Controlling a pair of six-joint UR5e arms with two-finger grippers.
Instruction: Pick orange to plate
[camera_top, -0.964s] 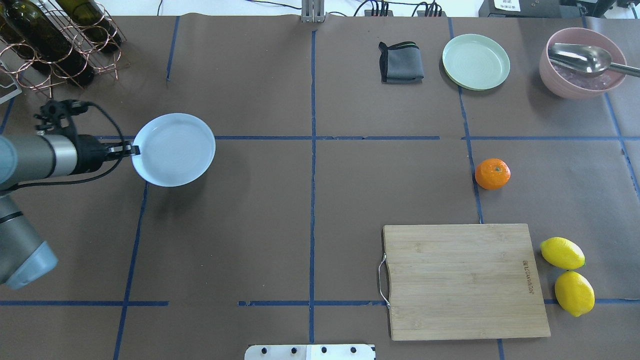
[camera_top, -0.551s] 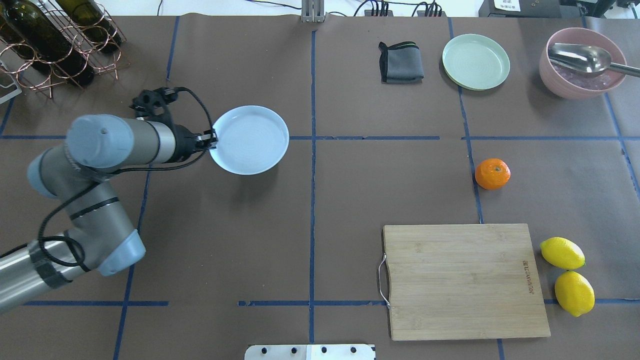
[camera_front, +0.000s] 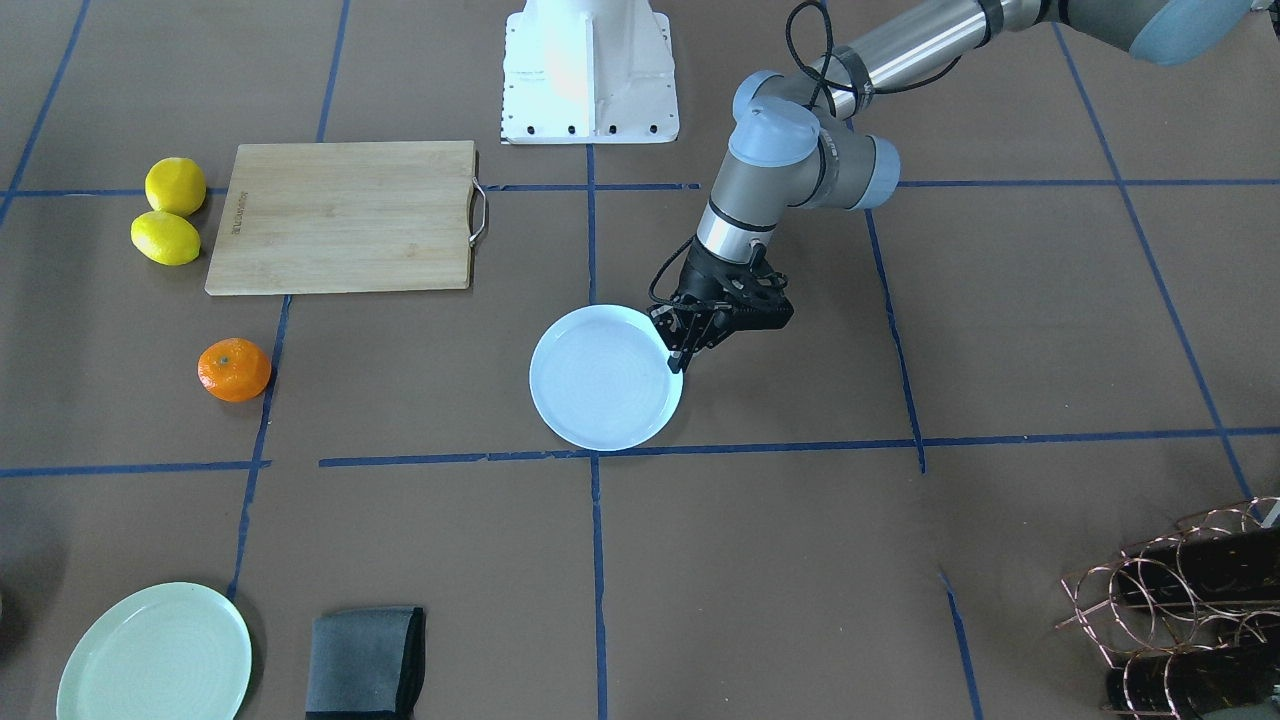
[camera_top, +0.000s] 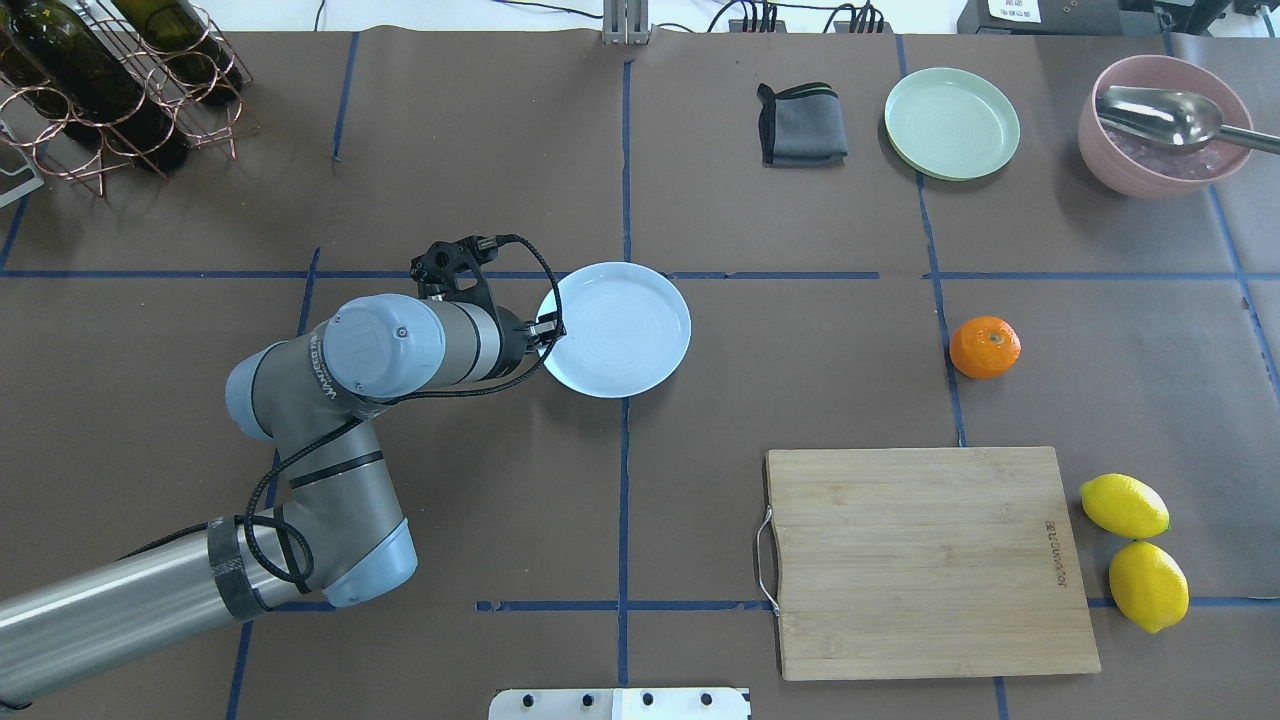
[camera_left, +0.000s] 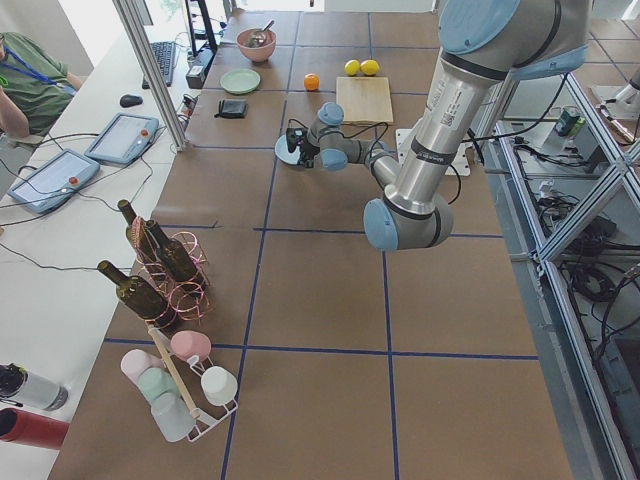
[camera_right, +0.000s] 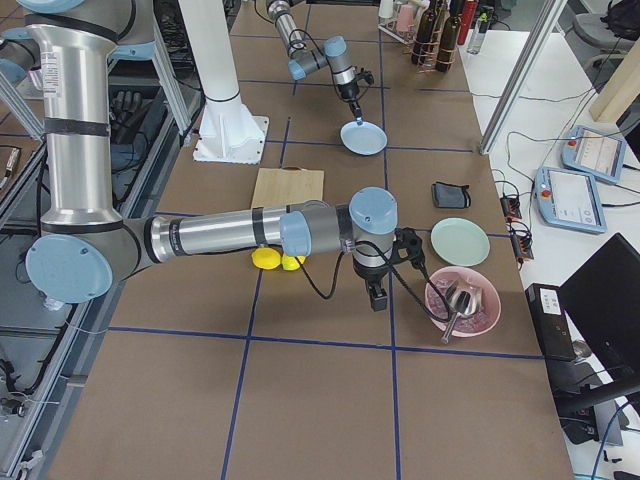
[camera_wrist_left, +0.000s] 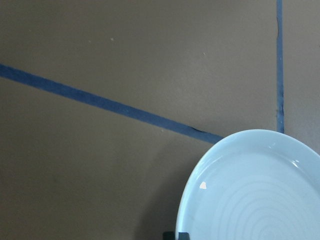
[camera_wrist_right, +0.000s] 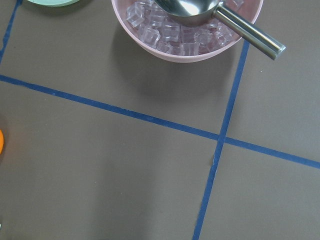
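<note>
Covering the table (camera_top: 450, 160) is brown paper crossed by blue tape (camera_top: 626, 150), with a wine rack (camera_top: 110, 100) at its 10 o'clock corner overhead and tablets (camera_left: 120, 140) on a white bench (camera_left: 70, 215) alongside. The left gripper (camera_top: 550, 330) is clenched on the 9 o'clock rim of the plate (camera_top: 625, 325), the orange (camera_top: 985, 347) lies well apart at the plate's 3 o'clock, and the right gripper (camera_right: 378, 293) shows only from the side, so I cannot tell its state. Since a second ago the plate has travelled from the table's left part to the centre line; the orange stayed put.

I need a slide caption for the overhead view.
Left end effector holds the blue plate by its rim; the orange lies apart.
</note>
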